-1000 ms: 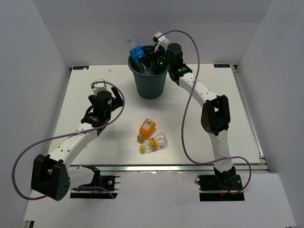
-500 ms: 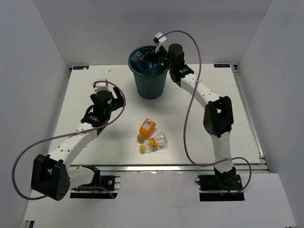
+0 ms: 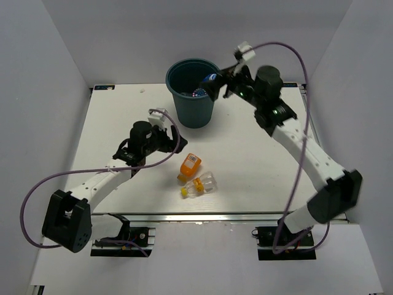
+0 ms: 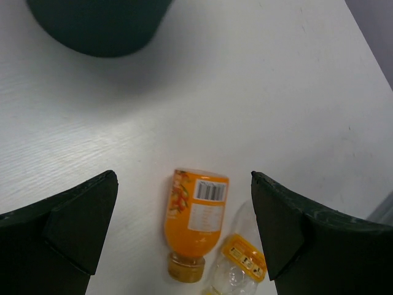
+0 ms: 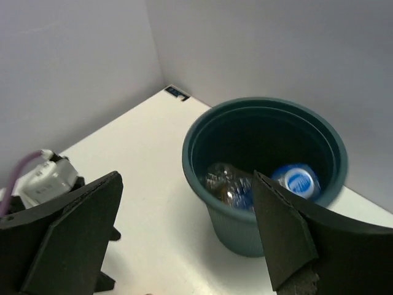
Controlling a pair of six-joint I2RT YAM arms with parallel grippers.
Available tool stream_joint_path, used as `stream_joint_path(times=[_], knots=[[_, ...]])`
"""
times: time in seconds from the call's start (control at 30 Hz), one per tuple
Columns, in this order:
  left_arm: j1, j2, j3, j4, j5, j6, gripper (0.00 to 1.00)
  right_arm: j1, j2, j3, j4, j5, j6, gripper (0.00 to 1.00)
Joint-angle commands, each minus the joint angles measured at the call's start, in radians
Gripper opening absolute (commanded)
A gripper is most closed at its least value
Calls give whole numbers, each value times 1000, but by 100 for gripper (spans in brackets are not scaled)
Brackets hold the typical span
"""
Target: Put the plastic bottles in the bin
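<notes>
White table (image 3: 123, 110) fills the floor of a grey-walled cell; dark teal bin (image 3: 194, 114) stands upright near the far edge, about centre.

Right gripper (image 3: 215, 87) hangs just right of the bin rim, raised above the table, pointing at the bin; jaws released wide, nothing between them; its wrist view looks between the fingers down into the bin (image 5: 245, 236).

Left gripper (image 3: 174, 136) sits low over the table, left of the loose bottles and nearer than the bin; jaws spread wide, empty; in its wrist view the gripper (image 4: 183, 184) frames the orange bottle, not touching it, with the bin (image 4: 98, 24) at the top edge.

Orange bottle (image 3: 190, 166) lies on its side at table centre, cap toward the near edge, barcode label up (image 4: 195, 215); capped bottle (image 3: 202, 184), clear with yellow-orange bits, lies just beside it on the near right (image 4: 236, 273); cannot tell whether they touch.

Inside the bin: blue-label bottle (image 5: 299, 181) against the right wall; clear bottle (image 5: 224, 181) next to it at the bottom; anything deeper is too dark to tell.
</notes>
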Motion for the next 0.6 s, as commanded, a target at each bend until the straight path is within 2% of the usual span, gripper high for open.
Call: stream_joint_path(times=[0.0,0.13,0.23,0.47,0.57], knots=[[-78,13,-16,19,100,73,98,-20,-152,-291,32,123,45,89],[-157,73,3,-27,12,130,98,-63,-374,-577,110,168,106,89],[-201,162,53,-104,-45,142,98,-82,-453,-689,96,175,101,89],[-257,320,136,-208,-243,145,98,-99,-535,-762,-8,226,65,89],[-263,366,170,-244,-268,144,98,-102,-559,-783,-13,226,61,89]])
